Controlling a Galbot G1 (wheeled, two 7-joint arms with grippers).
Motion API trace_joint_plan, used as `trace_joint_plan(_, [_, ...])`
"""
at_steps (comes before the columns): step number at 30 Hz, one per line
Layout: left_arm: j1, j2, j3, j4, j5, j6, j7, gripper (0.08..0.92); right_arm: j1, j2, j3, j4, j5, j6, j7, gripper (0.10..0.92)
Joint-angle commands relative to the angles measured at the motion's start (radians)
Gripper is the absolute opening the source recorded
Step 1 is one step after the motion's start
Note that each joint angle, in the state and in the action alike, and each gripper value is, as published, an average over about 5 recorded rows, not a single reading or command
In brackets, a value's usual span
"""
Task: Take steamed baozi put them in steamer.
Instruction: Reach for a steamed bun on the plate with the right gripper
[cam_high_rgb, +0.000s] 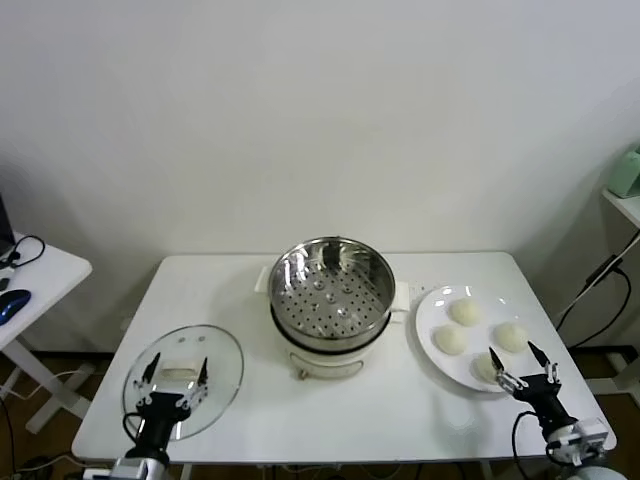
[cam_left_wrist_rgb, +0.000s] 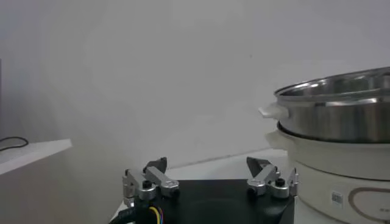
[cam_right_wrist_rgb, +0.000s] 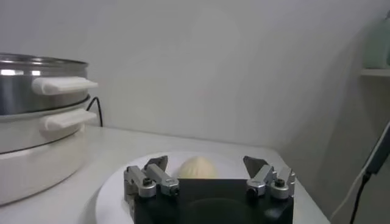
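The steamer, a shiny perforated steel basket on a cream pot base, stands mid-table and holds nothing. Several cream-white baozi lie on a white plate to its right, the nearest one at the plate's front. My right gripper is open, raised above the plate's front edge, just behind that baozi. The right wrist view shows a baozi ahead between the open fingers of the right gripper. My left gripper is open and empty above the glass lid. The left wrist view shows it with the steamer beside it.
A round glass lid lies flat on the table's front left. A side table with a mouse and cables stands far left. A shelf and a dangling cable are at the right. The wall is close behind the table.
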Motion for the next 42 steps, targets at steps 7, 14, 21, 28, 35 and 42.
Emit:
trace_joint_plan(7, [-0.017, 0.007, 0.011, -0.004, 0.022, 0.018, -0.011, 0.823, 0.308, -0.308, -0.112, -0.098, -0.151, -0.095, -0.191, 0.823])
trace_joint_plan(14, [-0.043, 0.004, 0.016, -0.009, 0.035, 0.037, -0.023, 0.823, 0.721, -0.587, -0.474, -0.381, -0.224, -0.085, -0.446, 0.823])
trace_joint_plan(21, [-0.066, 0.006, 0.017, -0.009, 0.034, 0.053, -0.025, 0.823, 1.157, -0.669, -0.932, -0.542, -0.374, -0.049, -0.767, 0.823])
trace_joint_plan(28, [-0.084, 0.004, 0.029, -0.006, 0.036, 0.071, -0.026, 0.823, 1.513, -0.555, -1.335, -0.706, -0.543, 0.038, -0.937, 0.823])
trace_joint_plan(35, [-0.096, 0.004, 0.031, -0.01, 0.039, 0.091, -0.033, 0.823, 1.574, -0.357, -1.41, -0.92, -0.648, 0.101, -0.982, 0.823])
trace_joint_plan(42, [-0.101, 0.01, 0.024, -0.015, 0.037, 0.106, -0.039, 0.823, 1.558, -0.22, -1.387, -1.059, -0.698, 0.109, -0.977, 0.823])
